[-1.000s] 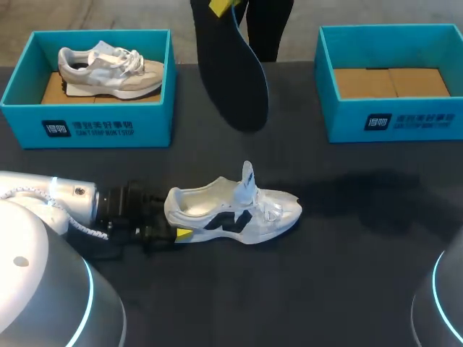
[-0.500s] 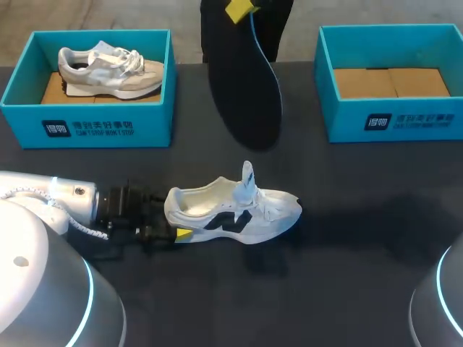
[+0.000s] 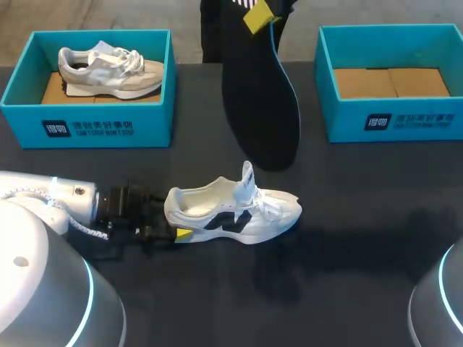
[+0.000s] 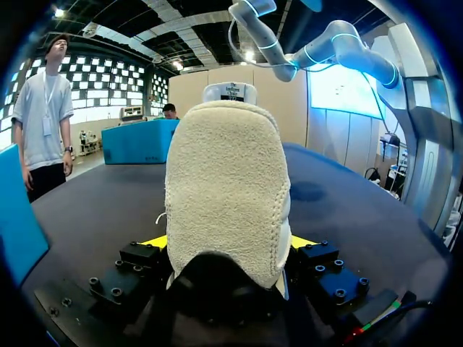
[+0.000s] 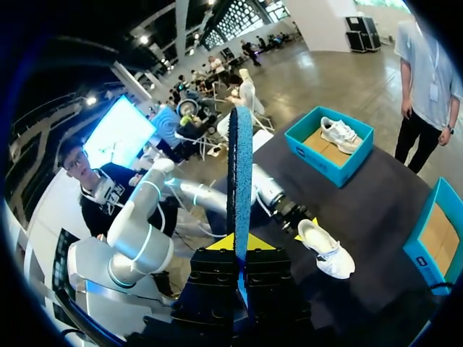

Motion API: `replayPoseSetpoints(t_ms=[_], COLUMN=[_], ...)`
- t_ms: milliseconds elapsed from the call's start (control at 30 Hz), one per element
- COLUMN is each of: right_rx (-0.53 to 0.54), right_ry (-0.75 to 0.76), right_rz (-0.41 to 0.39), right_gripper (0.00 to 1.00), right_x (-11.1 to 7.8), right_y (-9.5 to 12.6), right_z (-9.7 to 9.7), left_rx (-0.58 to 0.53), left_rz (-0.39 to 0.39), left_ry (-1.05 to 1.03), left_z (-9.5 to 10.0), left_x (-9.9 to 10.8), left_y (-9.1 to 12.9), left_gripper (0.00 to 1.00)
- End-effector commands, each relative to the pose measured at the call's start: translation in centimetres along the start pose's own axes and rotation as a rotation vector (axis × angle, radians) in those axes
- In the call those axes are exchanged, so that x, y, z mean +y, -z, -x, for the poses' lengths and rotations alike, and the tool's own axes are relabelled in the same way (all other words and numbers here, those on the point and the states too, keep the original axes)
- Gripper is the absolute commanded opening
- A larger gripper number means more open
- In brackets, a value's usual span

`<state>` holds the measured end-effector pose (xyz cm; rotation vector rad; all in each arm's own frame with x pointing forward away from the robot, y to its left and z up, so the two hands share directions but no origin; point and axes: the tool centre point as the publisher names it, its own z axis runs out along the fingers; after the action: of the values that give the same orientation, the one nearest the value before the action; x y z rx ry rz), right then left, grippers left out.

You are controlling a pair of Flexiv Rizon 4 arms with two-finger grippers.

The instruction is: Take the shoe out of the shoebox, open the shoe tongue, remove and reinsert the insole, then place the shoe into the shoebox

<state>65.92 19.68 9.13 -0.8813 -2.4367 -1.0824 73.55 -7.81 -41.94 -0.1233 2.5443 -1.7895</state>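
My left arm point(image 3: 58, 196) is a silver-white tube trailed by a white braided cable point(image 3: 81, 227). The left gripper point(image 4: 228, 242) and right gripper point(image 5: 237, 247) are black blocks studded with screws point(image 4: 116, 292), each with 2 yellow tips. In the head view, white domed joints point(image 3: 36, 289) at 7 and 5 o'clock wear cyan rings point(image 3: 90, 293).

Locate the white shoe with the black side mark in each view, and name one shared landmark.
Head view: white shoe, mid-table.
Left wrist view: its heel, between the fingers.
Right wrist view: the shoe lies on the table beside the held insole.
Shared landmark: empty teal box.
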Motion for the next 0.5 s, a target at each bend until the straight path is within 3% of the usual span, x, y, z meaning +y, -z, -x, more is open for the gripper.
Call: replayPoseSetpoints(t_ms=[33,100,500], right_rx=[0.004,-0.030,-0.030], right_ry=[-0.012,0.000,0.000], right_rz=[0.003,-0.036,-0.036], right_gripper=[0.00,0.00,0.00], right_x=[-1.02,-1.00,-1.00], right_y=[0.23,-0.14,-0.14], right_z=[-0.69,-0.72,-0.72], left_rx=[0.001,0.001,0.001], left_rz=[0.001,0.001,0.001], left_ry=[0.000,0.000,0.000], left_z=[0.08,0.08,0.08], left_x=[0.23,0.23,0.23], left_y=[0.01,0.01,0.01], left_gripper=[0.00,0.00,0.00])
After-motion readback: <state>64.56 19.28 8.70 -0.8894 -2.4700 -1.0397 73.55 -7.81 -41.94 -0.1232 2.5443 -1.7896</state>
